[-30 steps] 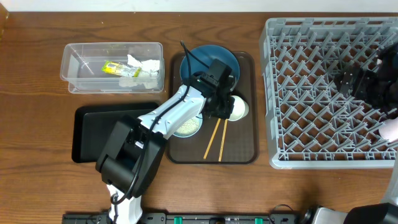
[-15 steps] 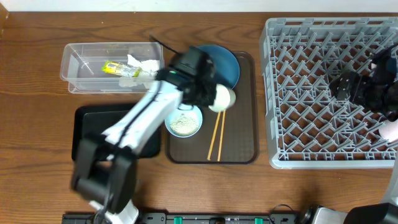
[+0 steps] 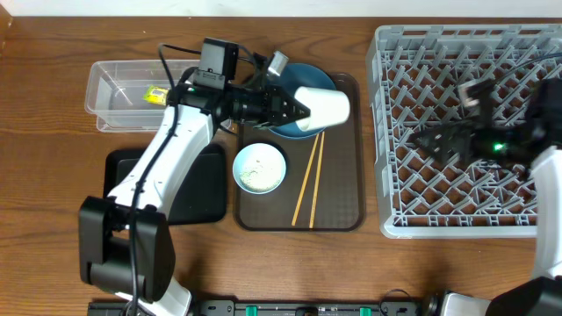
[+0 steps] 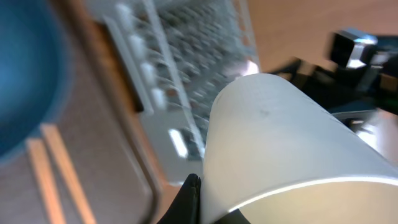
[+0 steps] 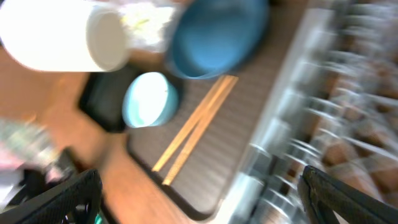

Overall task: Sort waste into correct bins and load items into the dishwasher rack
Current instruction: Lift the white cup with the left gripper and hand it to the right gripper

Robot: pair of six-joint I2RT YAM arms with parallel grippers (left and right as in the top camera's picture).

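My left gripper (image 3: 294, 107) is shut on the cream cup (image 3: 325, 106) and holds it on its side in the air, above the dark-blue plate (image 3: 309, 77). In the left wrist view one finger (image 4: 194, 200) presses the cup's wall (image 4: 280, 137). My right gripper (image 3: 430, 140) is open and empty over the grey rack (image 3: 439, 53), pointing left; its fingers (image 5: 202, 205) are wide apart. The pale-blue bowl (image 3: 260, 168) holds rice. The chopsticks (image 3: 307, 180) lie beside it. The yellow-green wrapper (image 3: 156, 95) lies in the clear tub (image 3: 110, 75). The napkin and the pink cup are hidden.
The brown serving tray (image 3: 338, 206) carries the plate, bowl and chopsticks. The black tray (image 3: 198, 189) lies to its left, partly under my left arm. The right wrist view shows the cup (image 5: 59, 34), plate (image 5: 217, 34), bowl (image 5: 149, 99) and rack (image 5: 339, 93).
My left arm has lifted the cream cup off the brown tray and swung it up and toward the far edge of the table. My right gripper has moved left across the rack.
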